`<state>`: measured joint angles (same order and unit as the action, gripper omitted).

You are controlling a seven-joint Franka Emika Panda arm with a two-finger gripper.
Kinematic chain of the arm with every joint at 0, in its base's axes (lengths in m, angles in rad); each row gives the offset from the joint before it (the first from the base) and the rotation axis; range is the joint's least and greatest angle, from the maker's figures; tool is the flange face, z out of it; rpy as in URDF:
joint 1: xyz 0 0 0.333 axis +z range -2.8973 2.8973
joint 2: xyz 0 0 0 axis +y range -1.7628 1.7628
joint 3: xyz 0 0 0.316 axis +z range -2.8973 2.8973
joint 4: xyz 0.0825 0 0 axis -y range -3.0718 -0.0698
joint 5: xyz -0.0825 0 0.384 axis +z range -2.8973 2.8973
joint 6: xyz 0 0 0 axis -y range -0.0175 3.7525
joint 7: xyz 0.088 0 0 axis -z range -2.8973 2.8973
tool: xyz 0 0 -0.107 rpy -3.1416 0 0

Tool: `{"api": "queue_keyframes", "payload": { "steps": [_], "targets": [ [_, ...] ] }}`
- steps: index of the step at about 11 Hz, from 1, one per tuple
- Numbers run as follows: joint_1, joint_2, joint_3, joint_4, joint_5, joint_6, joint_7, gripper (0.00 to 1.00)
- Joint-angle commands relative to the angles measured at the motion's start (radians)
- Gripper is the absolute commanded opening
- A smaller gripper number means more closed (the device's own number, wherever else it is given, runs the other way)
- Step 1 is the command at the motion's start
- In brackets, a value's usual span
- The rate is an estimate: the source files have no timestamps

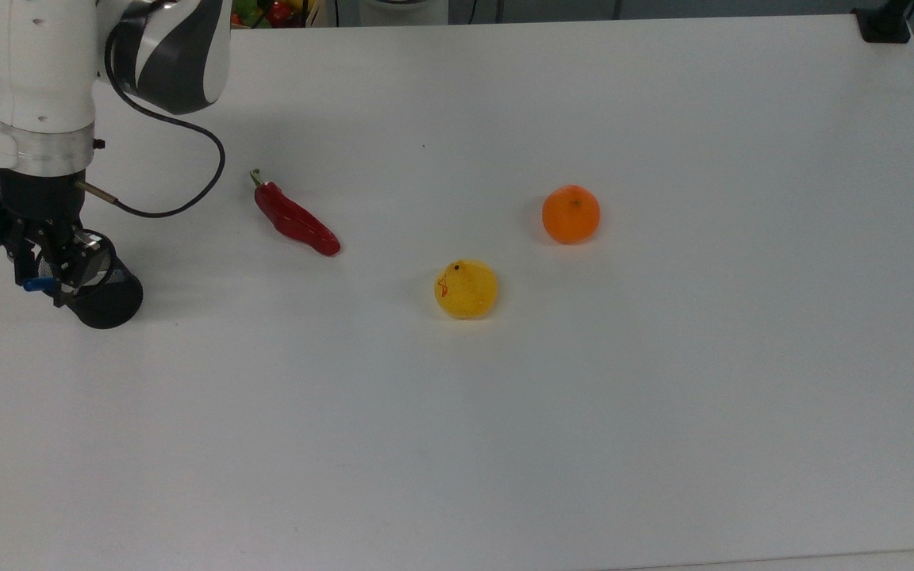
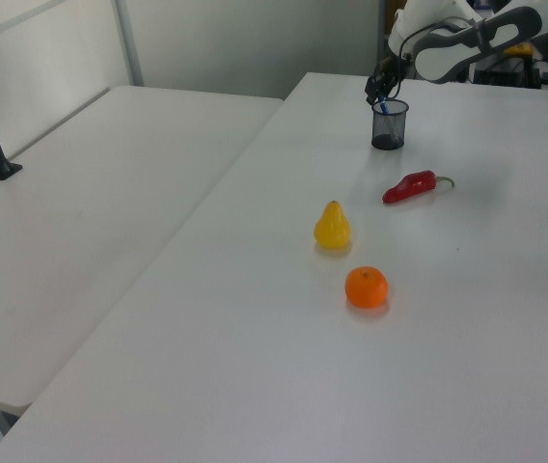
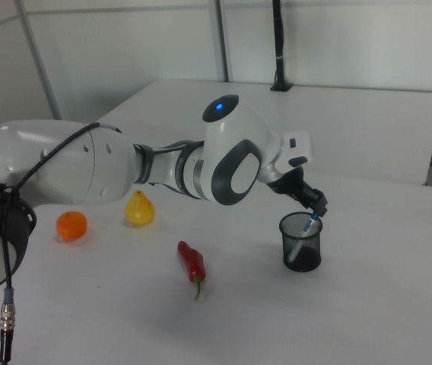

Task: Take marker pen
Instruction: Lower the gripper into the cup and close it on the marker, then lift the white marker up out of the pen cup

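Down at the black mesh cup near the top view's left edge, gripper hanging right over the rim. Marker pen standing in the cup, leaning, blue cap poking out over the rim toward the top view's left. Seen in the right view too: white barrel inside the mesh, blue tip just at the fingers. Jaws set either side of the pen's upper end; whether actually pinching the barrel or just short of contact, cannot tell. Black cable looping off the wrist above the table.

In the left view, cup at the far end of the table, gripper directly above it, a speck of blue at the rim.

Elsewhere on the white surface: red pepper lying flat, near the cup on the top view's right, stem pointing up and away. Yellow pear well apart from it, toward the middle, upright with a small red mark on its side. Orange just beyond the pear, further to the top view's right. None of the three touching one another, all clear of the arm
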<state>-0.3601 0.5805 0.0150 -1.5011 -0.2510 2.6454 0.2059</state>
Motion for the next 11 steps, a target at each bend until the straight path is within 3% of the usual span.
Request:
{"api": "queue_keyframes", "payload": {
  "steps": [1,8,11],
  "targets": [
    [0.006,-0.004,-0.009,-0.007,-0.007,0.096,0.016,0.0],
    [0.004,-0.027,-0.009,-0.002,0.018,0.096,0.045,0.0],
    [0.004,-0.037,-0.009,0.067,0.029,0.091,0.086,0.0]
  ]
}}
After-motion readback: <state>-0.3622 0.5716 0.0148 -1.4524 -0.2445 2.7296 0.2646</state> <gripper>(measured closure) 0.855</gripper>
